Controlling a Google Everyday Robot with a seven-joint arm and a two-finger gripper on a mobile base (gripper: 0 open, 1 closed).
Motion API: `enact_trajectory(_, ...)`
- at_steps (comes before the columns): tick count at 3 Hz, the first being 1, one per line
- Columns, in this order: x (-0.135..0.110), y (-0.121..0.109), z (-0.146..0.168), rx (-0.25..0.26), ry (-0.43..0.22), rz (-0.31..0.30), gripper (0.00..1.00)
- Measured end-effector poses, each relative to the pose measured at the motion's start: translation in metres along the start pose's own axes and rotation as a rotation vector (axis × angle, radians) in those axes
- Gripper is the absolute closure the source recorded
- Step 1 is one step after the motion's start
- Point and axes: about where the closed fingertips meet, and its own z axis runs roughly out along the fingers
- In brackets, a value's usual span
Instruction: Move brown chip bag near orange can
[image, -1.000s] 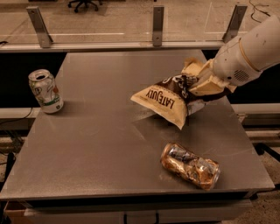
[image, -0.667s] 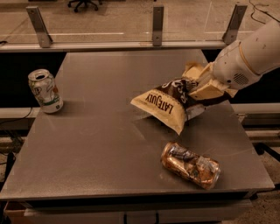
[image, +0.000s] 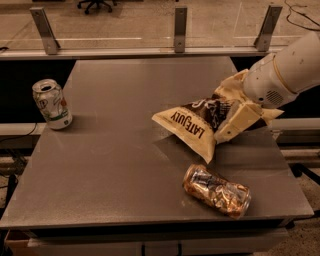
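The brown chip bag (image: 192, 124), dark brown and cream with "LATE JULY" on its edge, rests on the grey table (image: 115, 165), right of centre. My gripper (image: 229, 107) comes in from the right on a white arm and is open at the bag's right end; one cream finger (image: 235, 124) lies across it. The orange can (image: 216, 191), crushed and lying on its side, sits near the table's front right, just below the bag's lower corner and apart from it.
An upright white and green can (image: 51, 104) stands at the table's left edge. A rail with metal posts (image: 180, 27) runs along the far side. The table's right edge (image: 292, 165) is close to my arm (image: 292, 67).
My gripper and the chip bag have moved slightly down and toward the front, closer to the orange can. Both cans have stayed still.
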Motion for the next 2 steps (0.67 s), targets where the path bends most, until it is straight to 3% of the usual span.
enact_trajectory(1, 0.004, -0.006, -0.007, 0.025, -0.01, 0.017, 0.0)
enact_trajectory(2, 0.011, -0.031, -0.043, 0.093, -0.036, 0.014, 0.0)
